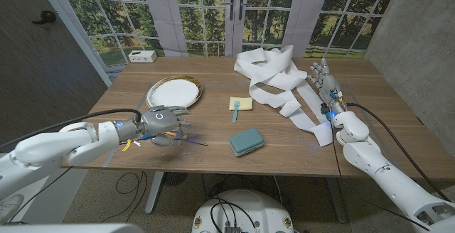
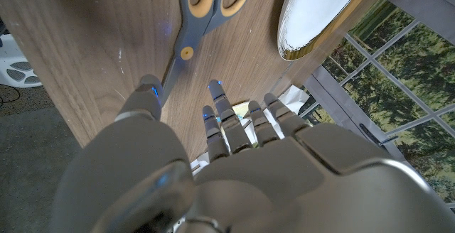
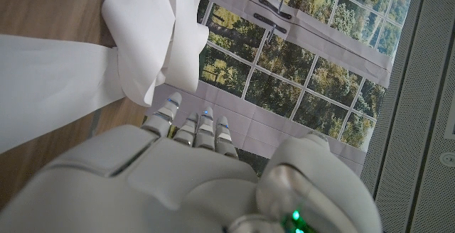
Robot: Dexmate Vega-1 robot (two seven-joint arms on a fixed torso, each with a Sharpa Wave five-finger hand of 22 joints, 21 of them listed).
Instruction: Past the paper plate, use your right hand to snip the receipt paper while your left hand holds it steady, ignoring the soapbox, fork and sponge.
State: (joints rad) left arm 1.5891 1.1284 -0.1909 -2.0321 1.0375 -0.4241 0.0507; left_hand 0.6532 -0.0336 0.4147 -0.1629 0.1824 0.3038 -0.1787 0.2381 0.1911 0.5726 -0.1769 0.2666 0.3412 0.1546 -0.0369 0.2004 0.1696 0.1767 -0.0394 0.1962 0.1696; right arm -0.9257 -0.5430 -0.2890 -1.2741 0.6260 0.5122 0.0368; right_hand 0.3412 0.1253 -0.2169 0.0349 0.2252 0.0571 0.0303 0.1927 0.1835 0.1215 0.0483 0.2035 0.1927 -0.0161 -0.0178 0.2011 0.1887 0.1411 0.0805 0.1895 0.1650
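Observation:
The white receipt paper (image 1: 274, 73) lies crumpled at the table's back right, with long strips trailing toward the front (image 1: 313, 123). My right hand (image 1: 325, 84) stands just right of the paper with fingers extended and holds nothing; the paper (image 3: 142, 41) lies beside it, to its left. Grey scissors with yellow handles (image 2: 186, 52) lie on the table under my left hand (image 1: 165, 123), their blade tip (image 1: 197, 143) poking out. That hand hovers with fingers spread, its thumb (image 2: 148, 94) over the blade; contact cannot be told. The paper plate (image 1: 174, 89) sits just beyond the left hand.
A yellow sponge (image 1: 244, 103) and a blue fork (image 1: 234, 111) lie mid-table. The teal soapbox (image 1: 246, 141) sits near the front edge. A small white box (image 1: 143, 56) stands on the table's back left corner.

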